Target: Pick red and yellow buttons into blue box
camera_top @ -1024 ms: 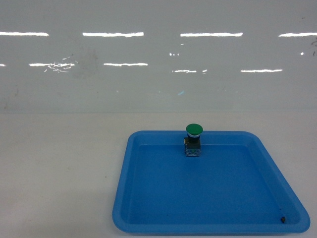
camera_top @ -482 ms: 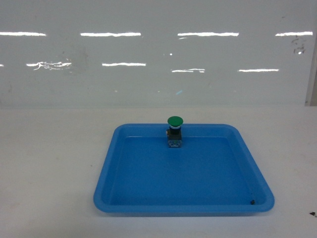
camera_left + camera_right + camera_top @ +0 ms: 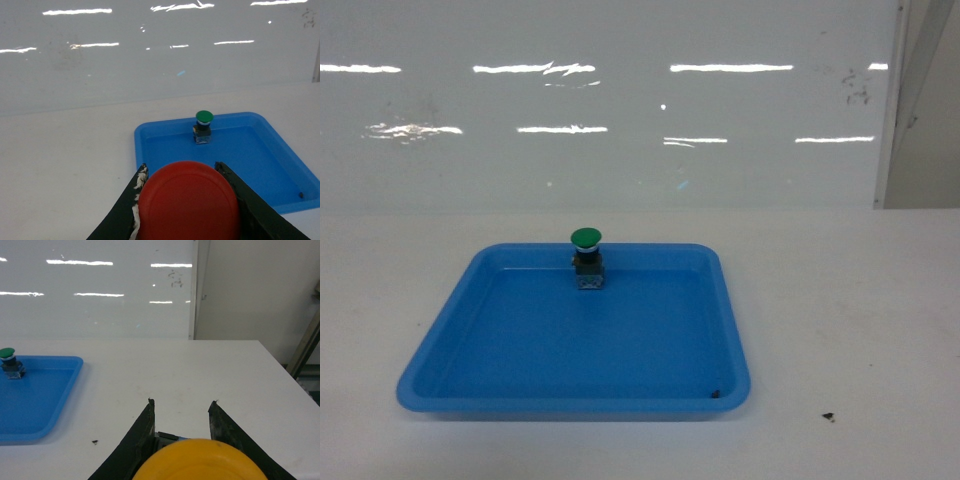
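The red button point(image 3: 187, 205) fills the bottom of the left wrist view, its red cap wedged between the black fingers of my left gripper point(image 3: 181, 165), which is shut on it. The yellow button point(image 3: 200, 462) sits low in the right wrist view, and my right gripper point(image 3: 182, 402) is shut on its body, with a bit of the grey base showing behind the yellow cap. Both grippers hang over the white table. Neither gripper shows in the head view. The blue box is out of view.
A shallow blue tray point(image 3: 570, 404) lies on the white table with a green-capped button point(image 3: 586, 240) upright at its far edge. A small dark speck point(image 3: 828, 416) lies right of the tray. A glossy wall stands behind. The table's right edge point(image 3: 285, 375) shows in the right wrist view.
In the head view the tray and green button have slid to the left and a wall corner has come in at the right, so the view has swung rightwards.
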You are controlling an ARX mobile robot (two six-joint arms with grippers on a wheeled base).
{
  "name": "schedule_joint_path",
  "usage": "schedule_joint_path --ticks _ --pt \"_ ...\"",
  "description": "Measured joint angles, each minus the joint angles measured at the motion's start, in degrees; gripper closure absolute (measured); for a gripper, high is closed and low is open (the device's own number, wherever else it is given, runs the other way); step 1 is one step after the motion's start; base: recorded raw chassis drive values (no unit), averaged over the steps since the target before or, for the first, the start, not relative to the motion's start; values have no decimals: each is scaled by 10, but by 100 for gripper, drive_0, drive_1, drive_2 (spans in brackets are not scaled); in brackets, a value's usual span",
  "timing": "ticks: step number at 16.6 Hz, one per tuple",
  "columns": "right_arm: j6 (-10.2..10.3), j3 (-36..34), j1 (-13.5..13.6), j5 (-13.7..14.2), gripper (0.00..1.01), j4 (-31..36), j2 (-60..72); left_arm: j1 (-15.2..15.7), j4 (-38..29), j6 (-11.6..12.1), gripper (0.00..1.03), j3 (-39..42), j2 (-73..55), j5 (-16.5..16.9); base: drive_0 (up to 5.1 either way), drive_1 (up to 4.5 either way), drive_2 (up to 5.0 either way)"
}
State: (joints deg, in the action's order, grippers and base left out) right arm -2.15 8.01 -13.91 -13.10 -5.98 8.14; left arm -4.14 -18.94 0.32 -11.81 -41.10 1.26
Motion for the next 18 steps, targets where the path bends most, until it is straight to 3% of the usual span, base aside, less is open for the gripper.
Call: schedule_joint_path --ticks 18 --pt "0 0 0 0 72 0 0 0 0 0 71 0 0 0 491 -282 -208"
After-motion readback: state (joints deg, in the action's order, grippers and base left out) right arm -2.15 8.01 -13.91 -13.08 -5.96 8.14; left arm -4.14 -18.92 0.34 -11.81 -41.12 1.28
